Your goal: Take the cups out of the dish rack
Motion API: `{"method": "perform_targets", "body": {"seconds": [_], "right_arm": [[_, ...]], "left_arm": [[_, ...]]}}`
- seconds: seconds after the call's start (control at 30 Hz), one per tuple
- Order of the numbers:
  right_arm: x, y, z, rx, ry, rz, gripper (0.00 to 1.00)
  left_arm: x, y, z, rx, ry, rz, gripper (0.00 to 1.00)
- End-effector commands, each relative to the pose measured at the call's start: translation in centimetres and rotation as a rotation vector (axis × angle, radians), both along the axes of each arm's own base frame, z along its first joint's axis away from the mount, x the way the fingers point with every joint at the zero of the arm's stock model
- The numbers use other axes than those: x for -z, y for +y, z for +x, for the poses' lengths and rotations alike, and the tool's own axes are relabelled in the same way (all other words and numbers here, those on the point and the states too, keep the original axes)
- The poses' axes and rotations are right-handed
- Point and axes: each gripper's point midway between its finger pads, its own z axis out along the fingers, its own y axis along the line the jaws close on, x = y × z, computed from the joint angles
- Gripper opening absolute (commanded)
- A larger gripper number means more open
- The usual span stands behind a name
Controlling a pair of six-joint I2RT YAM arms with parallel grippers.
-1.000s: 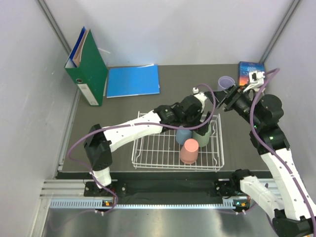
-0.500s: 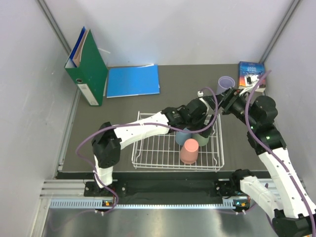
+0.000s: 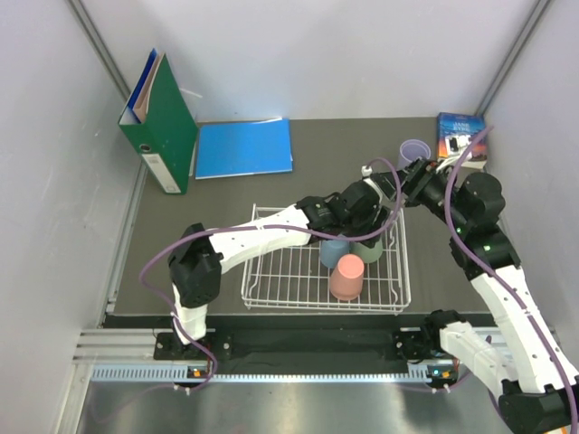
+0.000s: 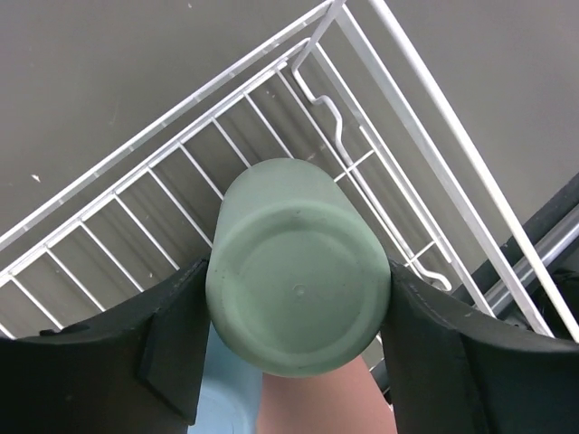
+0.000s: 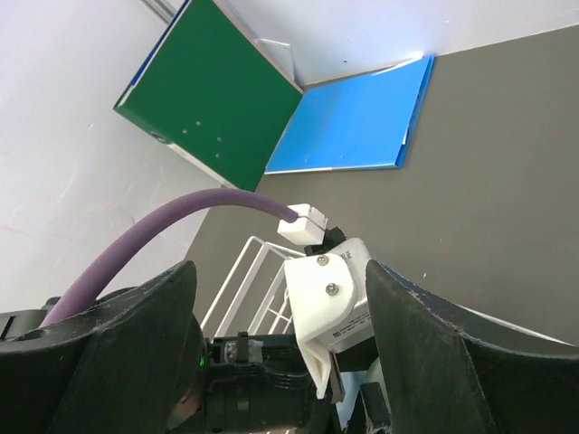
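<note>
Three cups (image 3: 346,276) are sitting in the dish rack (image 3: 280,271) | left end effector (image 4: 297,276) is closing from wide open onto the sage green cup (image 4: 294,298) in the rack's far-right corner, gripping it | lift likely coming next | right end effector (image 3: 416,178) is hanging open beyond that corner.

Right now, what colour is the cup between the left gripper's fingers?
The cup is sage green, clearest in left wrist view.

Top and close left-wrist views share the dish rack (image 3: 280,271).
</note>
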Motion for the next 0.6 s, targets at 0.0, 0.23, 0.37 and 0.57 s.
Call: {"method": "perform_targets", "body": {"seconds": [0.0, 0.23, 0.37, 0.57], "right_arm": [[-2.1, 0.3, -0.2, -0.017, -0.051, 0.026, 0.75], [-4.9, -0.7, -0.3, 0.038, -0.099, 0.018, 0.76], [-5.5, -1.4, 0.1, 0.086, -0.108, 0.017, 0.76], [-4.6, -2.7, 1.1, 0.171, -0.076, -0.010, 0.76]], "left_arm": [[-4.3, -0.2, 0.0, 0.021, -0.069, -0.072, 0.39], [-11.4, 0.6, 0.4, -0.001, -0.174, -0.181, 0.23], [-16.5, 1.7, 0.4, -0.024, -0.246, -0.255, 0.12], [-22.1, 4.7, 0.7, -0.106, -0.332, -0.330, 0.00]]}}
